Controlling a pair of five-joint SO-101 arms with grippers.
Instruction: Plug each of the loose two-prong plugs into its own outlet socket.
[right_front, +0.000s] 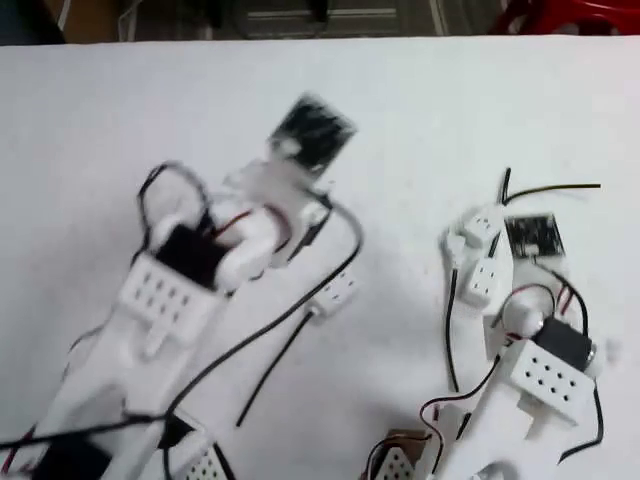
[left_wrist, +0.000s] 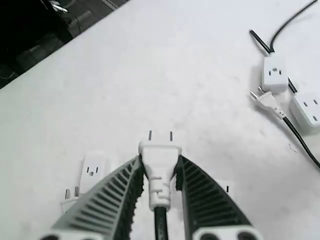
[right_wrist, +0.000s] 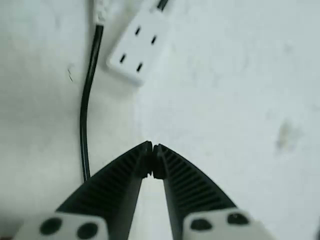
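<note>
While the L gripper (left_wrist: 159, 161) clamps a white two-prong plug (left_wrist: 159, 149) by its body, prongs fwd over the table (left_wrist: 150, 75), an outlet socket (left_wrist: 93, 169) lies just beside one finger. R gripper (right_wrist: 151, 148) is closed, tips touching w/ nothing btwn them, near another socket (right_wrist: 136, 47) and a black cord (right_wrist: 85, 115). A second loose plug (left_wrist: 267, 101) lies well apart from the L gripper.
</note>
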